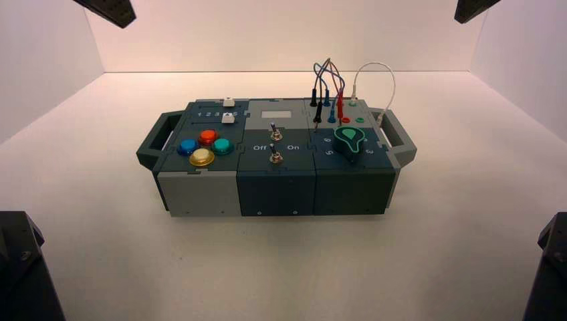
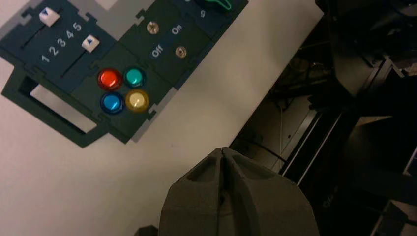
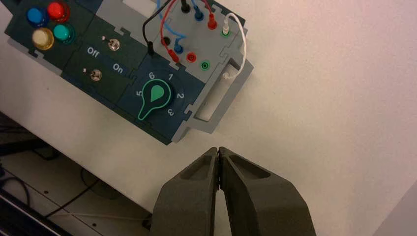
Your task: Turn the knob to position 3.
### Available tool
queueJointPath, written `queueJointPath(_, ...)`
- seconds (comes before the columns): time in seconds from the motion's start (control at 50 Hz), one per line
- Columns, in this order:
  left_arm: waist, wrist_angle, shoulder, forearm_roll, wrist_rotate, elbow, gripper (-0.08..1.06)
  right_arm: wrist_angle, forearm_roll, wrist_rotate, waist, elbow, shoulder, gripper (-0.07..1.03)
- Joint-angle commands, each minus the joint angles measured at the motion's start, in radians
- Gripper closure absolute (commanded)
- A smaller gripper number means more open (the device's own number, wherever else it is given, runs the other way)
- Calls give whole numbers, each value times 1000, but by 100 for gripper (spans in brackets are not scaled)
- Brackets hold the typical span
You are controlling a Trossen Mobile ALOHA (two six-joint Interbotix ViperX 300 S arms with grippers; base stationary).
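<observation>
Knob (image 3: 153,100) on box (image 1: 200,194), white tabletop (image 1: 434,254), pale walls.

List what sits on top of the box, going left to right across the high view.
Left handle → push buttons → toggle switches → knob → right handle.

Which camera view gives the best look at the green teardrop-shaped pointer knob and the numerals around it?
The right wrist view: the green teardrop-shaped pointer knob shows whole from above, with numerals 1, 2, 3, 5 and 6 legible. The high view shows it small and oblique, on the box's right end. The left wrist view catches only its edge at the frame border.
</observation>
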Motion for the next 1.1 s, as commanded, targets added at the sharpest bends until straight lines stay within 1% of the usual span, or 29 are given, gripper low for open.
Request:
queueJointPath(0.02, -6, -44, 2, -6, -5, -8, 101, -18, 5, -5, 5, -35, -2, 98)
queueJointPath(0.18, -6, -94, 0, -5, -8, 5, 101, -43, 6, 0, 5, -35, -2, 98)
queueJointPath(0.26, -6, -106, 6, 2, -8, 5, 101, -46, 6, 0, 5, -38, -2, 98)
queueJointPath(0.38, -6, -138, 5, 18, -8, 9, 101, -52, 6, 0, 5, -43, 2, 98)
queueJointPath(0.64, -6, -181, 2, 20, -8, 12, 101, -63, 6, -2, 5, -43, 3, 98)
queueJointPath(0.82, -6, -216, -3, 21, -8, 15, 101, -51, 6, -11, 8, -41, 11, 98)
queueJointPath(0.9, -6, -225, -3, 23, -8, 15, 101, -34, 6, -15, 25, -38, 20, 98)
queueJointPath(1.02, -6, -250, -6, 25, -8, 15, 101, -6, 12, -17, 71, -43, 51, 98)
queueJointPath(1.1, -6, -255, -6, 25, -8, 15, 101, -3, 18, -15, 103, -46, 74, 98)
